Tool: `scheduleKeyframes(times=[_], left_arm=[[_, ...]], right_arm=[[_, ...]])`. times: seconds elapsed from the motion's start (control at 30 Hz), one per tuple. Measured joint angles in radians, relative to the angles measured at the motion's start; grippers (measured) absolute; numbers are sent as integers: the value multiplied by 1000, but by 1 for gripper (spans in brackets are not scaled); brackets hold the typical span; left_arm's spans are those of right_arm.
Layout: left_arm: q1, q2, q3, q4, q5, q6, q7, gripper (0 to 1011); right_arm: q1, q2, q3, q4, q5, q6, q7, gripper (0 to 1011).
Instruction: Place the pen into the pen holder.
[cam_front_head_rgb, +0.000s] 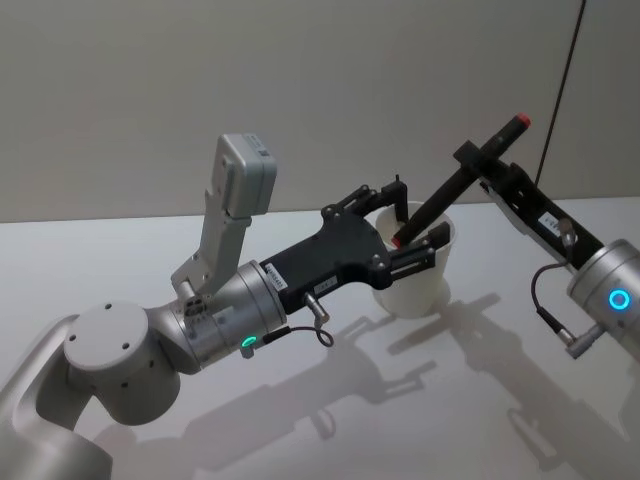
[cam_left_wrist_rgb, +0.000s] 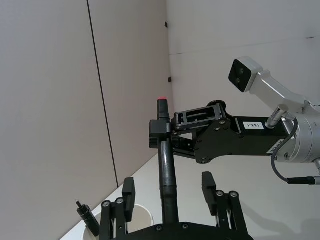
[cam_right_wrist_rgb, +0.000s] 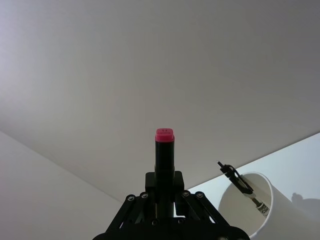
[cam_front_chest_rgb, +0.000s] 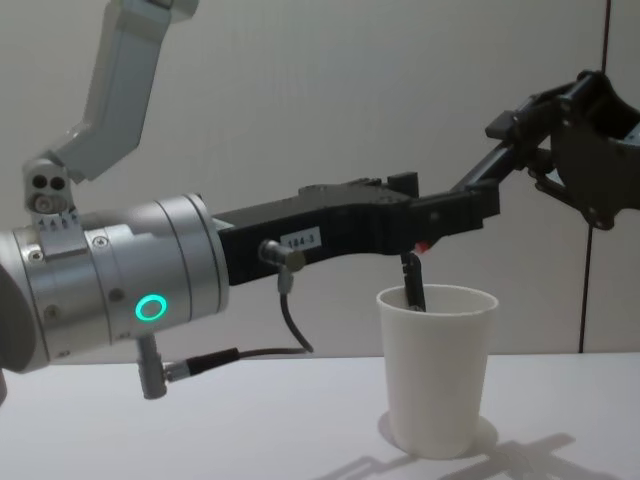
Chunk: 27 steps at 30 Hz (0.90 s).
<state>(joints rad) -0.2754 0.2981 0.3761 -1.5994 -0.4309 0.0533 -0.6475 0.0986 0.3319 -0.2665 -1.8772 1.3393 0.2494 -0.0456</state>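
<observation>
- Here, the pen holder (cam_front_head_rgb: 418, 285), a light paper cup liable to tip, stands on the table (cam_front_head_rgb: 330, 430).
- The left gripper (cam_front_head_rgb: 408, 232) hovers above it, fingers spread, grasping nothing.
- The right gripper (cam_front_head_rgb: 485, 165) clamps the pen (cam_front_head_rgb: 455, 190) near its red cap; the rigid, slim barrel slants tip-down above the cup.

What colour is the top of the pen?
Pinkish red, on a black pen; the right wrist view shows it best.
</observation>
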Motion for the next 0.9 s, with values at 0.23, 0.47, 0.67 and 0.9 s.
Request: scheduleKeyframes(times=[0.23, 0.47, 0.67, 0.9], left_arm=[[0, 0, 0, 0, 1, 0, 0, 986], [0, 0, 0, 0, 1, 0, 0, 1001], [0, 0, 0, 0, 1, 0, 0, 1001], [0, 0, 0, 0, 1, 0, 0, 1001]], right_arm=[[1, 2, -2, 0, -6, -2, 2, 189], [4, 9, -8, -1, -64, -19, 9, 189], [9, 16, -15, 0, -147, -48, 15, 189], [14, 22, -22, 3, -245, -79, 22, 189]])
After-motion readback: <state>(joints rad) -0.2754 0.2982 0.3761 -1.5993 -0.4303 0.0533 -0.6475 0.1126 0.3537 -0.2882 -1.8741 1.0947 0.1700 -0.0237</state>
